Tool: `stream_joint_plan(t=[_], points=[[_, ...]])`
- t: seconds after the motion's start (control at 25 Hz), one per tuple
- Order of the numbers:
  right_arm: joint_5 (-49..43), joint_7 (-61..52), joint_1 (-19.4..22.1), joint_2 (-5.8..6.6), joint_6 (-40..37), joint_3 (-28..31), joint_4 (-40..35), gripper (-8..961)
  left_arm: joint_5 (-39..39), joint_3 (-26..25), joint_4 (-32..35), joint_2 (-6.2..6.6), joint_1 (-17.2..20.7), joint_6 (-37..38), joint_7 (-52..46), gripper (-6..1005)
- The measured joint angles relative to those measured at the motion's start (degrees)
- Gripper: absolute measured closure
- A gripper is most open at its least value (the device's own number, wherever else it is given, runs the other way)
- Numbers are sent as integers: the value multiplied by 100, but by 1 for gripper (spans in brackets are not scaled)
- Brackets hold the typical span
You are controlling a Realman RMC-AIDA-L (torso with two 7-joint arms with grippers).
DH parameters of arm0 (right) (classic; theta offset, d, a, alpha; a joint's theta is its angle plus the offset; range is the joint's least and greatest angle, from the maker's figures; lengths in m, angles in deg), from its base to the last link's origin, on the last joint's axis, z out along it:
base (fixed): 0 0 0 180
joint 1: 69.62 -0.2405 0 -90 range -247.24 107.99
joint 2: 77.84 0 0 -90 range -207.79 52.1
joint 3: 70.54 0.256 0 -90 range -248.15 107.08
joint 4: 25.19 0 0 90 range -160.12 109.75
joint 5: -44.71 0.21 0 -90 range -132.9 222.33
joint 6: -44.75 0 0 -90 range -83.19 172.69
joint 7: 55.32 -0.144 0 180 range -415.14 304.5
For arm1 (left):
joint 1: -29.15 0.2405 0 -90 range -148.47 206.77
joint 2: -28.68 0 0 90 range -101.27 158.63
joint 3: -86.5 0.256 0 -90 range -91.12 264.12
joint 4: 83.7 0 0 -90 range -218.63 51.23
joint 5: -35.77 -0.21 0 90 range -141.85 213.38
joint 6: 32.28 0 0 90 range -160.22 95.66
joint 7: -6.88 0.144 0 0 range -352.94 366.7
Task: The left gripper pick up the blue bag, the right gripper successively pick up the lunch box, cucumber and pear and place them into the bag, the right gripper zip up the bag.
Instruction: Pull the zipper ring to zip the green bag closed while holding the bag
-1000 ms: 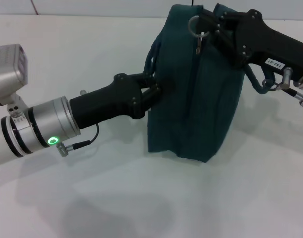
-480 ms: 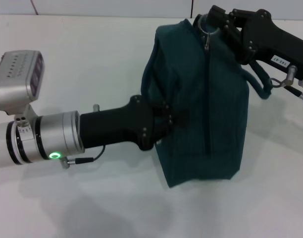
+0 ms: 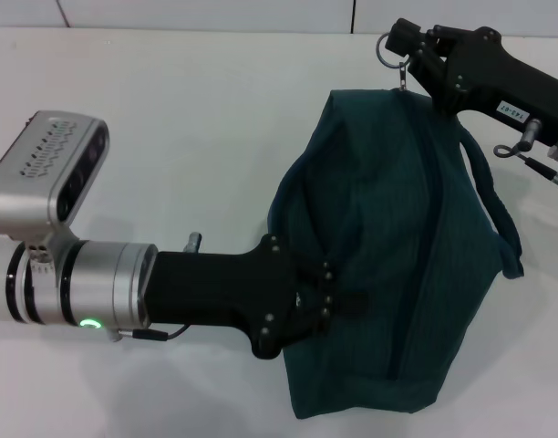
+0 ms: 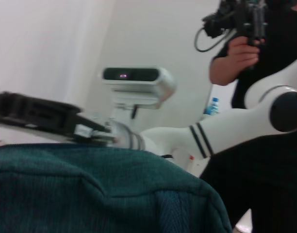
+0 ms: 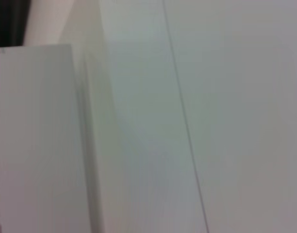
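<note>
The blue bag (image 3: 397, 265) leans over on the white table, its long zipper (image 3: 423, 228) drawn shut along the top. My left gripper (image 3: 338, 301) is shut on the bag's left side, where a loop handle (image 3: 288, 196) runs. At the far end, my right gripper (image 3: 405, 47) is shut on the zipper's metal ring pull (image 3: 386, 47). The second handle (image 3: 498, 214) hangs off the right side. The left wrist view shows the bag's fabric (image 4: 90, 189) close up and the right gripper's black body (image 4: 46, 114) beyond it. The lunch box, cucumber and pear are hidden.
A white table (image 3: 197, 119) spreads to the left and behind the bag. In the left wrist view a person (image 4: 255, 53) holding a camera stands behind the robot's right arm (image 4: 226, 128). The right wrist view shows only pale flat surfaces.
The bag has tipped over and slid toward me and to the right. My left gripper moved with it, nearer and rightward. My right gripper drew the ring pull to the bag's far end.
</note>
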Motion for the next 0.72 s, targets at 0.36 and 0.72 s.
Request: stream_joint_plan(t=[0.36, 0.72], points=[[422, -451, 30, -14, 85, -7, 331, 877, 11, -473, 9, 14, 353, -110, 167, 937], [1395, -1038, 308, -18, -563, -49, 583, 873, 23, -1319, 19, -6, 859, -348, 291, 906]])
